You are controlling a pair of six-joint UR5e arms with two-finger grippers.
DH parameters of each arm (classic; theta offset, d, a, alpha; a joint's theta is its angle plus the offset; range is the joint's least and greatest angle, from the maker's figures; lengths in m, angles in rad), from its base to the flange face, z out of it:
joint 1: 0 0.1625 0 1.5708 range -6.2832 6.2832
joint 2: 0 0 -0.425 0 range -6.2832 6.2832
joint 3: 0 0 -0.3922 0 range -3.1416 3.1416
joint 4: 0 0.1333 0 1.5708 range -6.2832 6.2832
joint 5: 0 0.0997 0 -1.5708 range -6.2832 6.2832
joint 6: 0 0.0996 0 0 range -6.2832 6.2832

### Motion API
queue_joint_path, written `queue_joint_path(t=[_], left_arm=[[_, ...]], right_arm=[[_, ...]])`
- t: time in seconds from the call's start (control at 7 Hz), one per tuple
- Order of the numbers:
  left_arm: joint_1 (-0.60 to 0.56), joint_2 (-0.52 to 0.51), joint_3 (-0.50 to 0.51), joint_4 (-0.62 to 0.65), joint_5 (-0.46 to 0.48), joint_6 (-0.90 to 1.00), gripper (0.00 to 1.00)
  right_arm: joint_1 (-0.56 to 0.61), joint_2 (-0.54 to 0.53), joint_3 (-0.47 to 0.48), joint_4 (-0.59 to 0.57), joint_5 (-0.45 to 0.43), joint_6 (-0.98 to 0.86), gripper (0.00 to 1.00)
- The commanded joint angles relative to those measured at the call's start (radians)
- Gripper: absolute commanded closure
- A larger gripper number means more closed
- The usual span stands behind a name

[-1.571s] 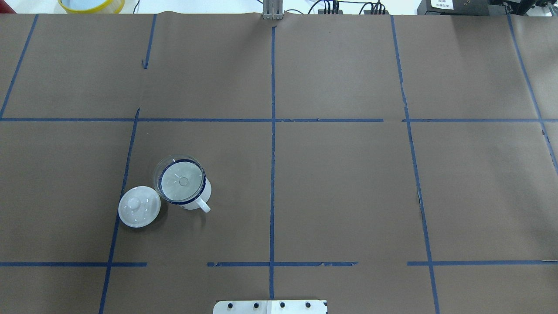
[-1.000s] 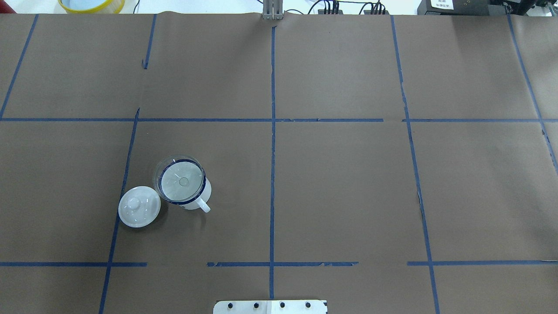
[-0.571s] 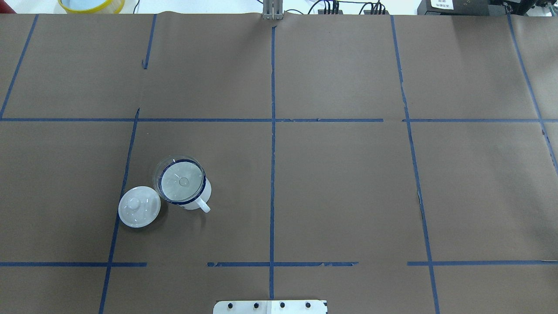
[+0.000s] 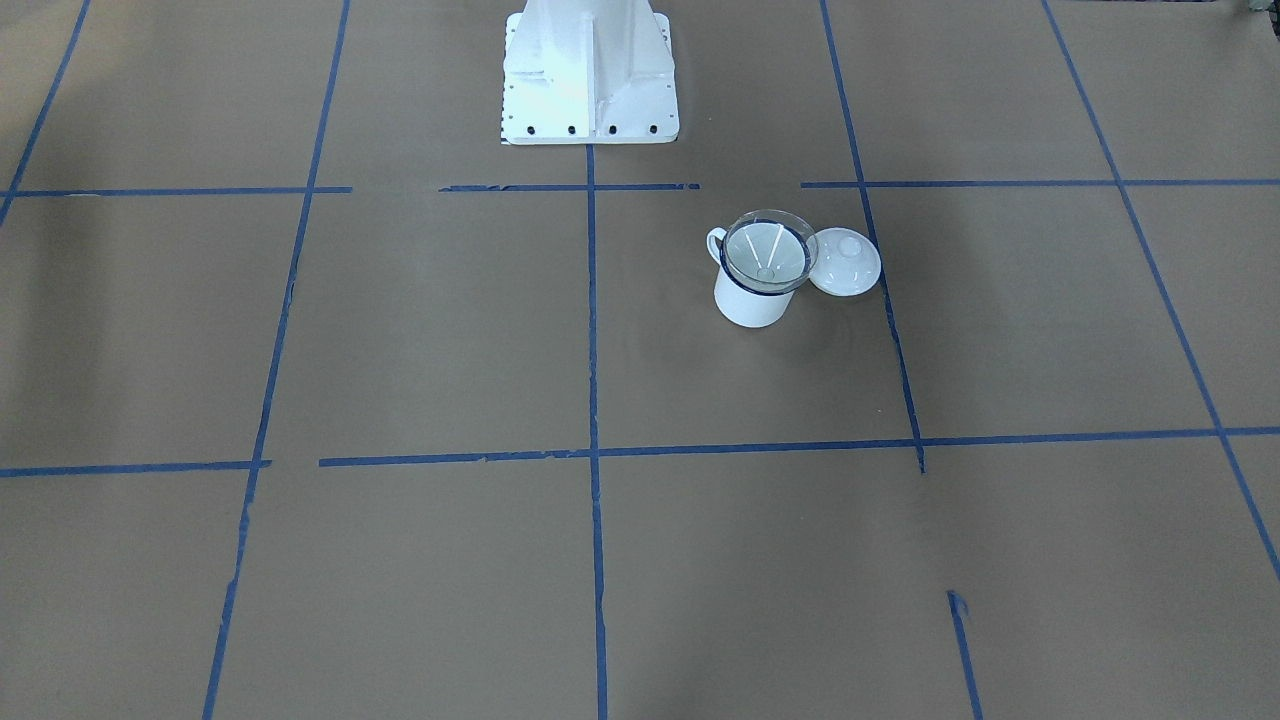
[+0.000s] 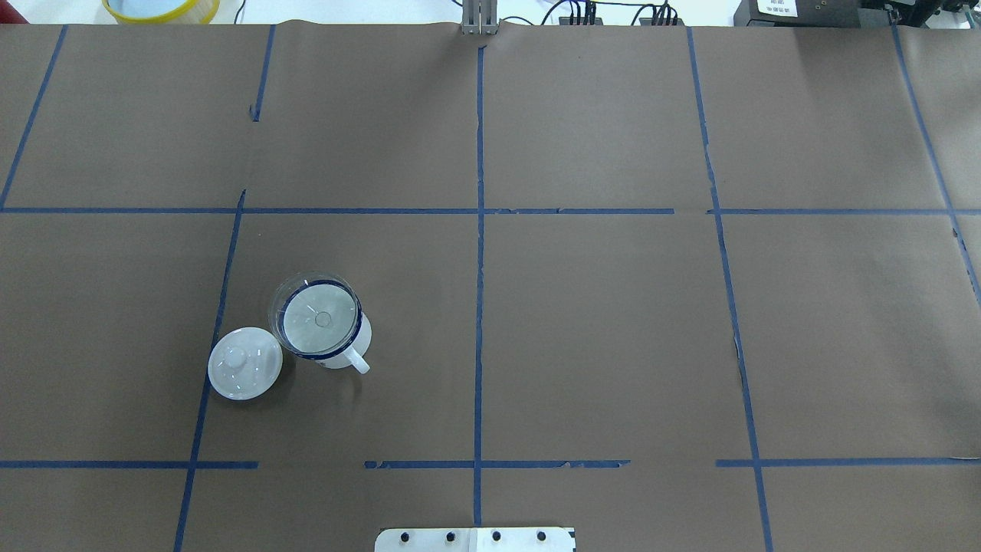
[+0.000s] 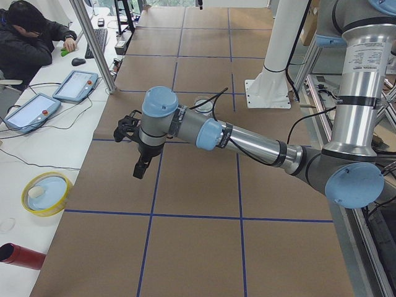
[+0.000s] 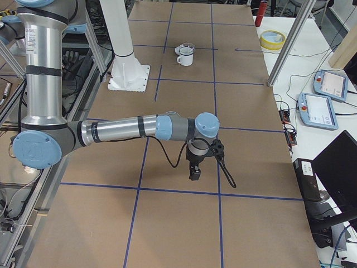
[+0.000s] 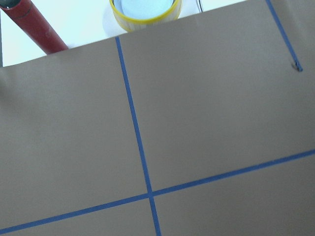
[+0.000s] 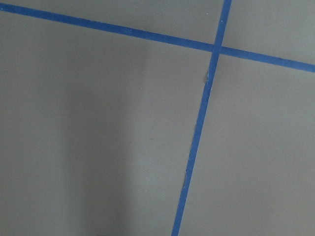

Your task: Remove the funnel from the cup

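The clear funnel (image 5: pixel 320 320) sits upright in the white enamel cup (image 5: pixel 362 338) with the dark blue rim, on the left half of the table. Both also show in the front-facing view, funnel (image 4: pixel 765 252) in cup (image 4: pixel 748 305), and far off in the exterior right view (image 7: pixel 185 57). My left gripper (image 6: pixel 141 168) hangs over the table's far left end, well away from the cup. My right gripper (image 7: pixel 194 173) hangs over the table's right end. Both show only in the side views, so I cannot tell if they are open or shut.
A white domed lid (image 5: pixel 244 363) with a knob lies right beside the cup, on its left. A yellow-rimmed dish (image 5: pixel 161 8) and a red tube (image 8: pixel 34 27) lie past the table's far left corner. The robot's base plate (image 5: pixel 475 539) is at the near edge.
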Motion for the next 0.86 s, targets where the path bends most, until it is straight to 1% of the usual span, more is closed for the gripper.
queue_joint_path(t=[0.0,0.14,0.29,0.43,0.57,0.71], left_arm=[[0.219,-0.013,-0.016,-0.241,-0.004,-0.315,0.0],[0.322,-0.086,-0.023,-0.231,0.002,-0.482,0.0],[0.428,-0.135,-0.028,-0.205,0.007,-0.65,0.0],[0.535,-0.216,-0.043,-0.1,0.111,-0.776,0.0],[0.632,-0.329,-0.068,0.111,0.255,-0.814,0.0],[0.692,-0.443,-0.074,0.338,0.29,-0.837,0.0]], right_arm=[[0.0,0.0,0.0,0.0,0.0,0.0,0.0],[0.0,0.0,-0.001,0.0,0.0,0.0,0.0],[0.0,0.0,0.0,0.0,0.0,0.0,0.0],[0.0,0.0,0.0,0.0,0.0,0.0,0.0],[0.0,0.0,0.0,0.0,0.0,0.0,0.0],[0.0,0.0,-0.001,0.0,0.0,0.0,0.0]])
